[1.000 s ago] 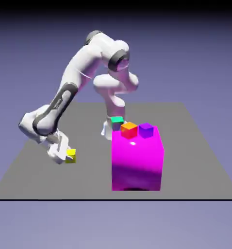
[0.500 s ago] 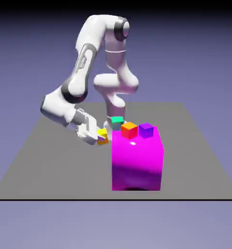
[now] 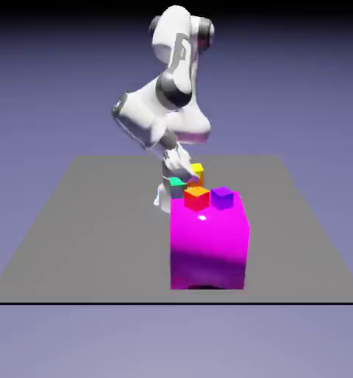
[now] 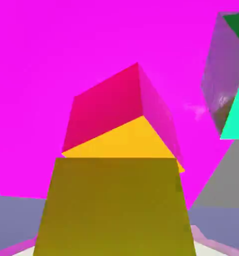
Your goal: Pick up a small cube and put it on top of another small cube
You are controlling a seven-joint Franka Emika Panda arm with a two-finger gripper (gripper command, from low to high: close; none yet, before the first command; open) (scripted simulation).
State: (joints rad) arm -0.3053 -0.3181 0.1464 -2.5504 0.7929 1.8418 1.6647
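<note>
A second ago the hand (image 3: 185, 168) was low over the tabletop (image 3: 76, 244), far to the exterior view's left of the magenta block (image 3: 209, 247); now it hangs just above the block's top. The small yellow cube (image 3: 197, 171) sits at the fingertips, above the orange cube (image 3: 196, 196), beside the green cube (image 3: 177, 182). The fingers grip it.
</note>
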